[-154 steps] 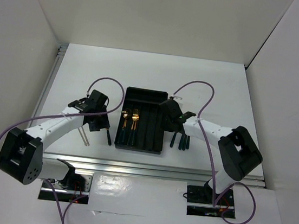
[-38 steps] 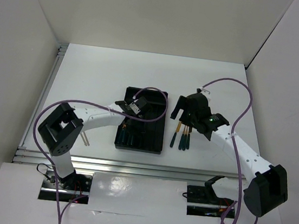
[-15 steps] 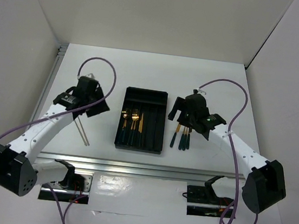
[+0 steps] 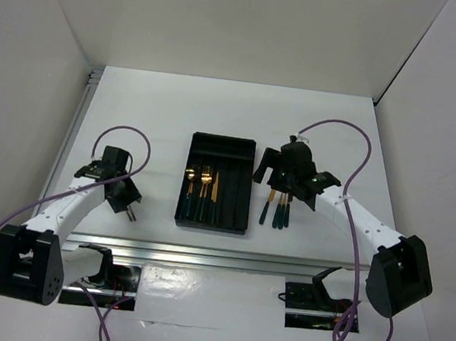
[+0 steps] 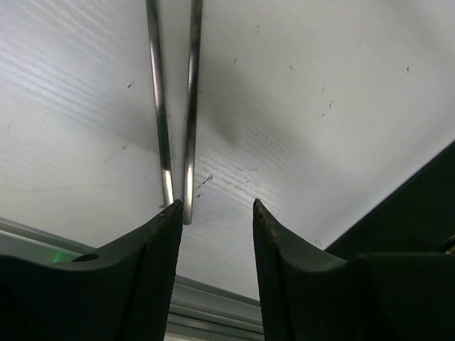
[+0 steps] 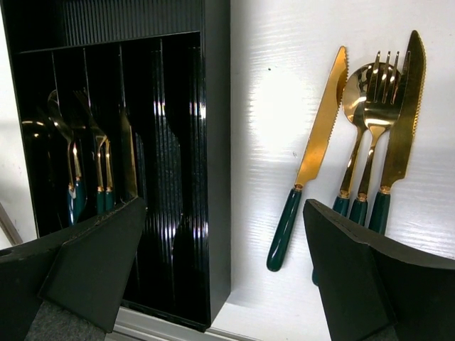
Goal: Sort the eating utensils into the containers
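The black tray (image 4: pixel 214 219) has long narrow containers holding two spoons (image 4: pixel 189 184), two forks (image 4: pixel 205 184) and a knife (image 4: pixel 216 187), all gold-headed with dark green handles. Right of it on the table lie more eating utensils (image 4: pixel 277 210): a knife (image 6: pixel 318 142), a spoon (image 6: pixel 353 114), a fork (image 6: pixel 375 121) and a second knife (image 6: pixel 402 121). My right gripper (image 6: pixel 224 207) hangs wide open over the tray's right wall (image 6: pixel 217 142) and the nearest knife's handle. Two pale chopsticks (image 5: pixel 190 106) lie left of the tray. My left gripper (image 5: pixel 215 206) is open just above their near ends, which sit by its left fingertip (image 5: pixel 167 220).
An aluminium rail (image 4: pixel 201 252) runs along the table's front edge, close in front of the left gripper (image 4: pixel 124 199). White walls close in the left, right and back. A corner of the black tray (image 5: pixel 426 206) shows at the right of the left wrist view.
The left arm came away from the tray, leaving a knife in it, swung out left and has now dropped toward the front over the chopsticks. The right gripper has risen, moved a little and opened wide.
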Tool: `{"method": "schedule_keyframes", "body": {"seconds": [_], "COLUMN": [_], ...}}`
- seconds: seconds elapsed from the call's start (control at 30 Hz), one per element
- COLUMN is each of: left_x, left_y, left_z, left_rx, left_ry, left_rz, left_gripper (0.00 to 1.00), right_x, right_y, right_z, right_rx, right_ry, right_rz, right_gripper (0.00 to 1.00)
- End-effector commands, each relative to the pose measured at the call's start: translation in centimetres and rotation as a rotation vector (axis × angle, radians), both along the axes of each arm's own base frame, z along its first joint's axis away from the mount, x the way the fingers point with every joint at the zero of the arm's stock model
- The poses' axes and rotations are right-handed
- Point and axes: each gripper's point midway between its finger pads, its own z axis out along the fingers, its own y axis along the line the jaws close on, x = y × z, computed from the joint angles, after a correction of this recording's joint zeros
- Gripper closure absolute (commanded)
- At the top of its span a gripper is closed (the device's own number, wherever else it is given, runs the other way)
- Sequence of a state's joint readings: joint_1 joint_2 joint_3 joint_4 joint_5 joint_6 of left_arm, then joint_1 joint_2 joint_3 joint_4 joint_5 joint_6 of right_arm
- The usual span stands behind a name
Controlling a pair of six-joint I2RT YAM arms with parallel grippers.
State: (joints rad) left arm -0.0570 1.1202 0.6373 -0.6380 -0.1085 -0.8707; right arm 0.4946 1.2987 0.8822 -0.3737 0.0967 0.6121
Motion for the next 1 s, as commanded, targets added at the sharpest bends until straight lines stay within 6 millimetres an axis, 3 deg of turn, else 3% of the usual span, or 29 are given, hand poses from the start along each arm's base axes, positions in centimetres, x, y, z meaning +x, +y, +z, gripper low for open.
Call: {"method": "schedule_keyframes", "body": {"seconds": [0.0,0.27,0.97], "left_x": [1.9,1.8,1.0], "left_y": [-0.1,0.9,1.3], "left_z": [-0.1,-1.3,-4.1], "left_rx": [-0.013,0.048,0.071], "left_ry": [-0.05,-0.013,0.055], "left_rz": [0.011,0.024,0.029], "left_gripper": [0.5,0.51,0.54], "right_x": [1.0,1.2,1.7], "right_y": [0.3,0.4,0.9], "right_z": [0.8,0.5,0.6], "right_rx": [0.015,0.011,0.013], "right_ry": [-0.049,-0.041,-0.032], "right_rz": [0.009,0.009,0.015], "right_gripper": [0.0,0.0,0.0]}}
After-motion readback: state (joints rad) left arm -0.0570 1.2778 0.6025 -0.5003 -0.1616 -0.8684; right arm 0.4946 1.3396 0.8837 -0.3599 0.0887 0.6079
